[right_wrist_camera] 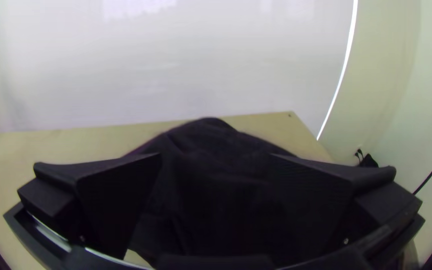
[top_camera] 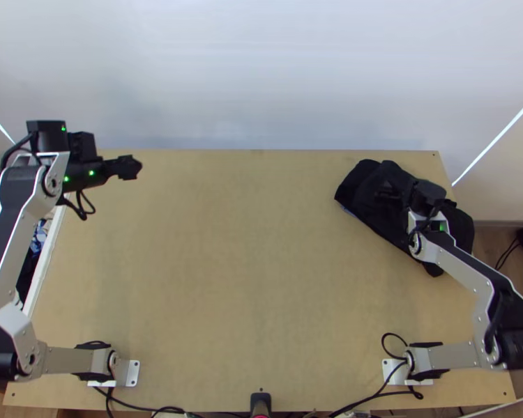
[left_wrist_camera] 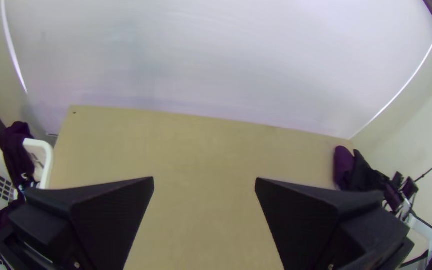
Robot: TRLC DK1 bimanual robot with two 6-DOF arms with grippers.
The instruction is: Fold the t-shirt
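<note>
The black t-shirt (top_camera: 373, 198) lies near the table's far right corner in the top view, partly hidden by the right arm. Over it is my right gripper (top_camera: 394, 194); in the right wrist view my right gripper (right_wrist_camera: 216, 162) stands open, with the dark cloth (right_wrist_camera: 211, 145) spanning the space between and beyond its fingers. At the far left of the table, my left gripper (top_camera: 130, 167) is well away from the shirt. Its fingers are wide apart in the left wrist view, where my left gripper (left_wrist_camera: 204, 185) has bare tabletop beyond it.
Beside the table's left edge stands a white basket (left_wrist_camera: 46, 155) with dark cloth in it. The wooden table (top_camera: 240, 251) is bare across its middle. A white wall rises behind its far edge. Cables run along the near edge.
</note>
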